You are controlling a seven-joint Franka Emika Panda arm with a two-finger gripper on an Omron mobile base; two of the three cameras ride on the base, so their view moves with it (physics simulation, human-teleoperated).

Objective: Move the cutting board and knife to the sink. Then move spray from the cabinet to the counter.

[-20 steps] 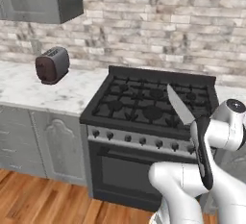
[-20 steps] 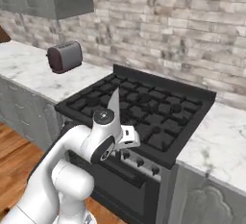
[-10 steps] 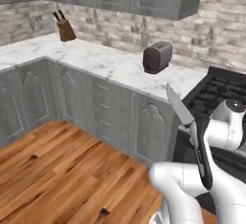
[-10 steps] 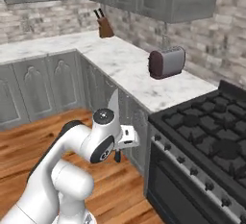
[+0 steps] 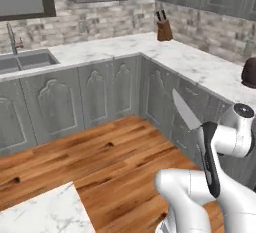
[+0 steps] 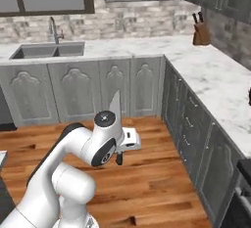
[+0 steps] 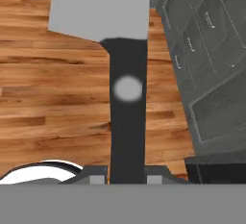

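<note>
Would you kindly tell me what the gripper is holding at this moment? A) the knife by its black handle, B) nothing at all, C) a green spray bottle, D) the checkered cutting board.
A: in the hand view the gripper is shut on the black handle of the knife, and in the left base view the silver-grey blade points up above the arm.

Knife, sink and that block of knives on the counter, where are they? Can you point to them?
knife [image 5: 185,111]: left base view, on the silver-grey blade.
sink [image 6: 48,51]: right base view, on the grey basin.
knife block [image 6: 199,35]: right base view, on its brown wooden body.
</note>
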